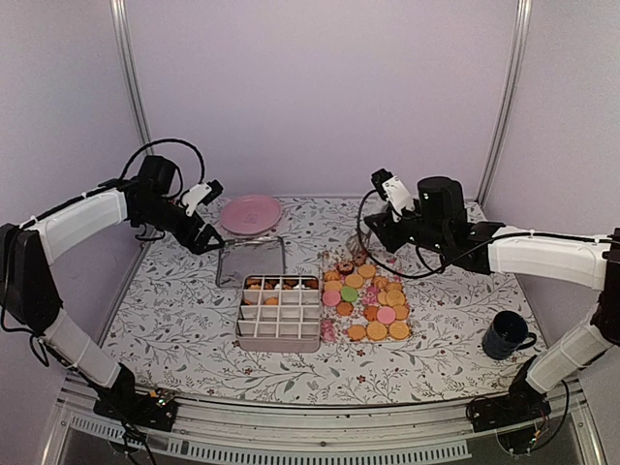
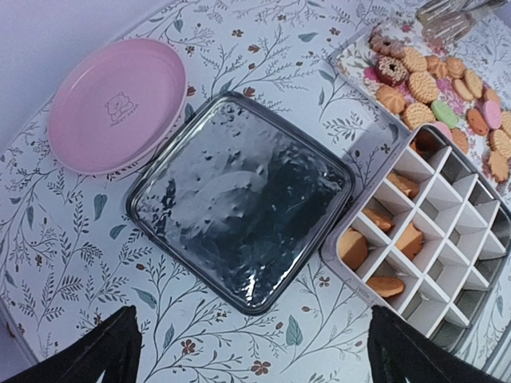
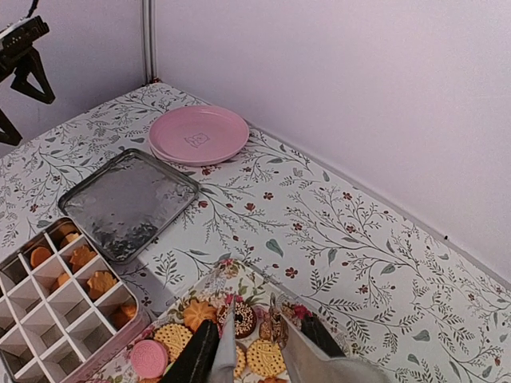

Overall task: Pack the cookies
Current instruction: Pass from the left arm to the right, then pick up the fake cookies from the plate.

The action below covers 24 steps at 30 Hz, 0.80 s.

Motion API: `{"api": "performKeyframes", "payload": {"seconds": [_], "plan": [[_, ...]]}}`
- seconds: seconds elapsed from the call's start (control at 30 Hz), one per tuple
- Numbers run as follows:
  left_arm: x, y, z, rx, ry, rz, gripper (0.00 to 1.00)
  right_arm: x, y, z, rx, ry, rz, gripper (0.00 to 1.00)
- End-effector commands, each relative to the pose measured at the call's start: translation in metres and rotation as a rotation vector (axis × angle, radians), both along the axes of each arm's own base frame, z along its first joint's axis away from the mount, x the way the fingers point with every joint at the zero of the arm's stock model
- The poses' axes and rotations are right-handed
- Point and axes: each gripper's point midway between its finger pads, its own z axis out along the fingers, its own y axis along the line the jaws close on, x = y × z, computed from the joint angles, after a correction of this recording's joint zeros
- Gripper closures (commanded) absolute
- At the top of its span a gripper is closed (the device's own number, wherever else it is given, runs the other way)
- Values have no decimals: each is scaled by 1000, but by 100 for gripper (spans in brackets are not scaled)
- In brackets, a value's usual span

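Note:
The cookies (image 1: 368, 302) lie in a heap on a floral tray (image 3: 209, 285), right of a white divided box (image 1: 279, 325). A few cookies (image 2: 353, 249) sit in the box's far compartments. My right gripper (image 3: 257, 331) hangs over the tray's far end, shut on grey tongs (image 3: 227, 351). The tong blades stand apart over a sprinkled ring cookie (image 3: 244, 317). A second brown ring cookie (image 3: 275, 321) lies flat, partly hidden behind the right blade. My left gripper (image 2: 255, 351) is open with nothing between its fingers, raised over the table beside the tin lid (image 2: 239, 195).
A pink plate (image 1: 250, 213) rests at the back, just behind the tin lid (image 1: 251, 262). A dark mug (image 1: 507, 335) stands near the right front edge. White walls close in the back and both sides.

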Motion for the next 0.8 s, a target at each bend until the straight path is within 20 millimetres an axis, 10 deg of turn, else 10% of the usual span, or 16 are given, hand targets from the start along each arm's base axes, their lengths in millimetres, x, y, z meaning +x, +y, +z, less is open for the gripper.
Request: {"api": "performKeyframes", "payload": {"seconds": [0.0, 0.77], "plan": [[4, 2, -5, -16, 22, 19, 1, 22, -6, 13, 32, -54, -73, 66], [-14, -9, -12, -72, 84, -45, 1, 11, -43, -44, -25, 80, -158, 64]]}}
